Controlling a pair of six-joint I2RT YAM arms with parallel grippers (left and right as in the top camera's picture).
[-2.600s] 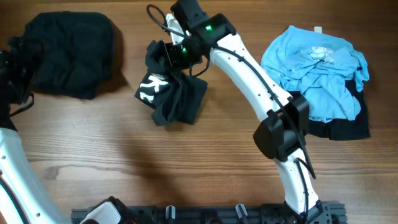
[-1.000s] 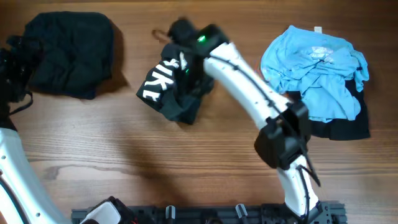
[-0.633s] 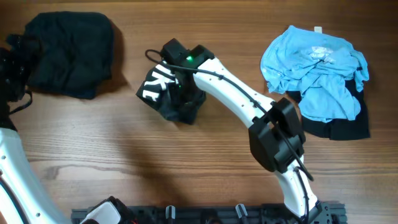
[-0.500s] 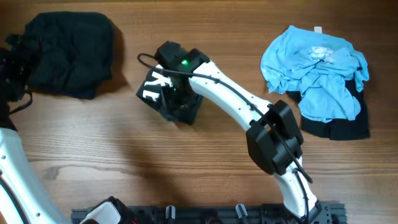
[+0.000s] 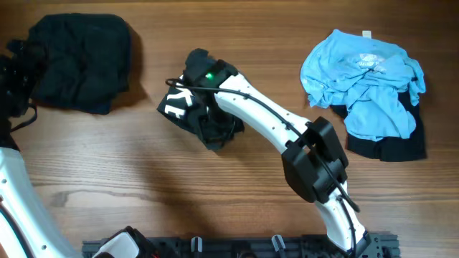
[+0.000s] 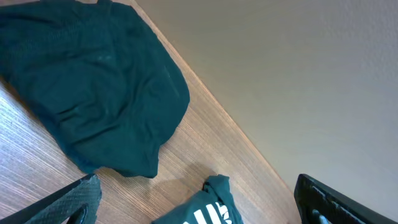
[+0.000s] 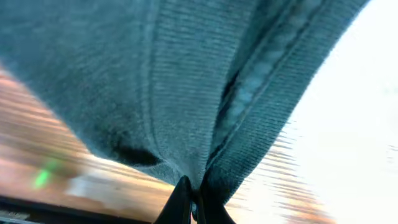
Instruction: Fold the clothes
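A dark garment with white lettering (image 5: 197, 115) lies bunched at the table's middle; it also shows in the left wrist view (image 6: 199, 208). My right gripper (image 5: 197, 75) sits over its near edge, shut on the dark garment's fabric (image 7: 186, 93), jaws pinched together (image 7: 194, 202). A folded dark garment (image 5: 79, 61) lies at the far left and shows in the upper left of the left wrist view (image 6: 87, 87). My left gripper (image 6: 199, 205) is open and empty, hovering near the left edge (image 5: 14, 72). A light blue shirt (image 5: 362, 79) lies crumpled at the right.
A black garment (image 5: 387, 147) lies under the blue shirt at the right. A dark rail (image 5: 237, 247) runs along the table's front edge. Bare wood (image 5: 143, 186) spans the front left.
My right gripper has moved lower and toward the front over the lettered garment, then drawn its fabric over; the bundle is now more compact, with less lettering showing. The left arm has not moved.
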